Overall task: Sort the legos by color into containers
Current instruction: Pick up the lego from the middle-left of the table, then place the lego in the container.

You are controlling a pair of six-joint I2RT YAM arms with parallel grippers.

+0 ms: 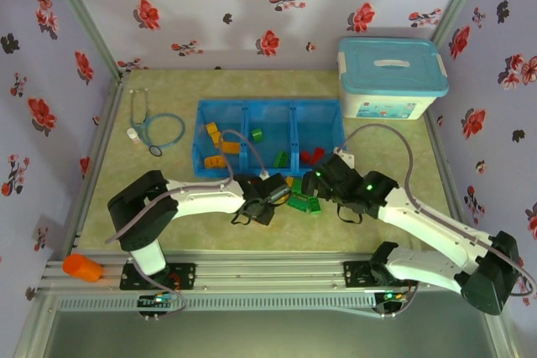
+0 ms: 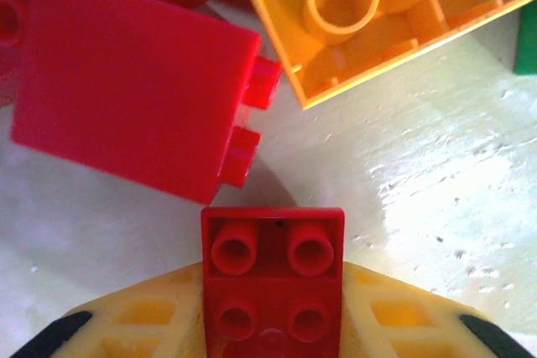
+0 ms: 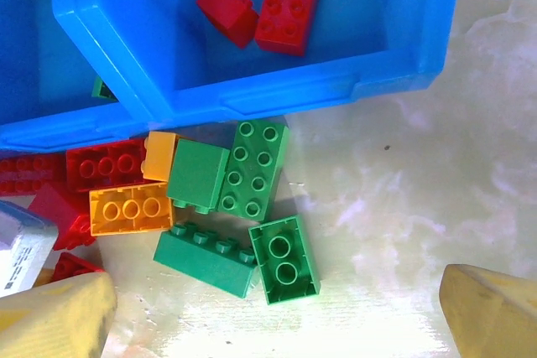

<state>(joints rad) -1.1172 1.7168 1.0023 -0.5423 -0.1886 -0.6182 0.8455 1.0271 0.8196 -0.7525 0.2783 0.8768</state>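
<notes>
Two arms are mounted on black bases bolted to the aluminium rail (image 1: 268, 272). The left arm (image 1: 205, 199) and the right arm (image 1: 436, 236) have smooth white link shells between bulky black joint housings. Beyond the rail, a thin greyish cable (image 1: 228, 165) loops along the left arm, and a similar cable (image 1: 382, 126) arcs over the right. Small green lights (image 1: 367, 184) glow on the right arm's black wrist. The left fingers (image 2: 143, 316) are yellow with square pockets and black outer corners. The right fingers (image 3: 491, 312) are plain yellow wedges.

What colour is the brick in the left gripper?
Red; the brick shows best in left wrist view.
</notes>
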